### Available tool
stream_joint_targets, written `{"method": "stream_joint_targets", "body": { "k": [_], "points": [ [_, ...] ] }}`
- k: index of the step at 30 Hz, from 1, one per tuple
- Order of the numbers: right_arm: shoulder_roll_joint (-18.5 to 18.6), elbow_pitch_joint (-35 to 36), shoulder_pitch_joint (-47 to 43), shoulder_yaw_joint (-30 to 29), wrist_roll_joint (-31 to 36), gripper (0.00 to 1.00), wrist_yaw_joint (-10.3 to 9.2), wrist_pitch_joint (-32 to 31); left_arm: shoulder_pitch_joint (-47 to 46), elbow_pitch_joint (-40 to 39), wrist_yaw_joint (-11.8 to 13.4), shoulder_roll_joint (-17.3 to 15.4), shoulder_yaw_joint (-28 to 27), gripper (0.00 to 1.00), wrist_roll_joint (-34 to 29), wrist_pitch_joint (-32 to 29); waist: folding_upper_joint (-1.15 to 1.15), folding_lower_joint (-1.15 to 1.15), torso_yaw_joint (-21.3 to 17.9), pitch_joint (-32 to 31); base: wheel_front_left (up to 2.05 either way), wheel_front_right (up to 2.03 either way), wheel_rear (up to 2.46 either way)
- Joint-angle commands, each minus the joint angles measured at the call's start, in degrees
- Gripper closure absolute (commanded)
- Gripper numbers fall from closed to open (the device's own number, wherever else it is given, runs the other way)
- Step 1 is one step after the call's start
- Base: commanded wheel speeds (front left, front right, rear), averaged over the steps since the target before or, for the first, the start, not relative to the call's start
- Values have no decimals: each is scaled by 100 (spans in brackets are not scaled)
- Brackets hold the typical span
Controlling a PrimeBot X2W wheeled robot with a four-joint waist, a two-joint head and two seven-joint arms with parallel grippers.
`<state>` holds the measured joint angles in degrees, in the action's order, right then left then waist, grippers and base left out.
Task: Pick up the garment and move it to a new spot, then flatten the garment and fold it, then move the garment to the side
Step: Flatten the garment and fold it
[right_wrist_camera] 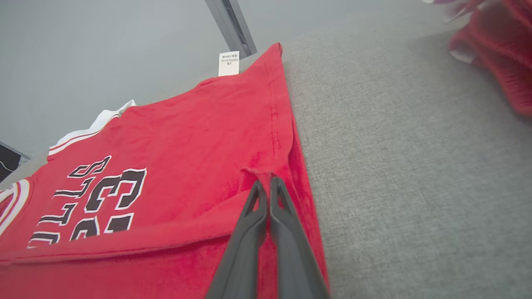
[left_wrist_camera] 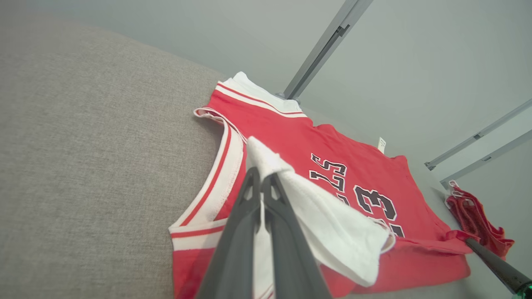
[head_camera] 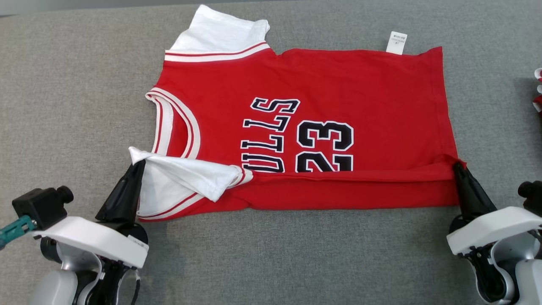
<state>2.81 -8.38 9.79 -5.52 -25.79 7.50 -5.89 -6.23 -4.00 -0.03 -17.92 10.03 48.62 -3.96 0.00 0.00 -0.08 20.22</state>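
A: Where's the right end effector (right_wrist_camera: pixel 266 182)?
B: Rising from six o'clock, its fingers pinched on the red jersey's (right_wrist_camera: pixel 166 166) hem corner.
A: Elsewhere?
B: A white tag (right_wrist_camera: pixel 229 63) at eleven o'clock; another red garment (right_wrist_camera: pixel 498 50) at two, on the grey surface (right_wrist_camera: pixel 395 145).

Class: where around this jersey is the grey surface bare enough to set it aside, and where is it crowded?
Bare: the grey surface left of the red jersey, and the near strip below its folded edge. Crowded: far right, where another red garment lies past the hem.
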Motion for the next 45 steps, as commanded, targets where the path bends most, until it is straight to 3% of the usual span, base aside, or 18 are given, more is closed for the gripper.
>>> {"method": "stream_joint_targets", "body": {
  "k": [1,2,3,4,5,12,17,22,31,45],
  "points": [
    [28,-69,129,4,43,98,-2,47,-171,128,-73,-9,-5,100,34,30,0,0,-3,51,0,0,0],
    [26,-97,171,39,39,66,-2,74,-231,207,-119,0,9,100,53,39,0,0,-3,70,0,0,0],
    [27,-110,211,80,37,27,-2,106,-287,284,-154,2,18,65,62,56,0,0,-4,86,0,0,0],
    [29,-130,243,109,40,0,-2,132,-335,346,-185,14,22,9,66,76,0,0,-4,101,0,0,0],
    [28,-133,276,151,37,0,-2,176,-380,408,-209,30,26,0,73,102,0,0,-5,116,0,0,0],
    [29,50,380,328,283,0,-2,717,-602,648,-260,63,-13,0,-268,629,0,0,-11,196,0,0,0],
    [117,325,373,386,670,0,-2,1304,-696,657,-64,50,-81,0,-848,1387,0,0,-23,206,0,0,0],
    [197,539,307,363,952,0,-2,1687,-711,512,117,79,-169,0,-1327,1778,0,0,-12,150,0,0,0],
    [298,700,-144,169,1464,0,-2,1829,-153,276,211,209,-261,0,-2026,1909,0,0,20,-125,0,0,0],
    [194,702,-510,88,1451,0,-2,1723,242,541,111,318,-241,0,-2147,1917,0,0,-15,-244,0,0,0]
  ]
}}
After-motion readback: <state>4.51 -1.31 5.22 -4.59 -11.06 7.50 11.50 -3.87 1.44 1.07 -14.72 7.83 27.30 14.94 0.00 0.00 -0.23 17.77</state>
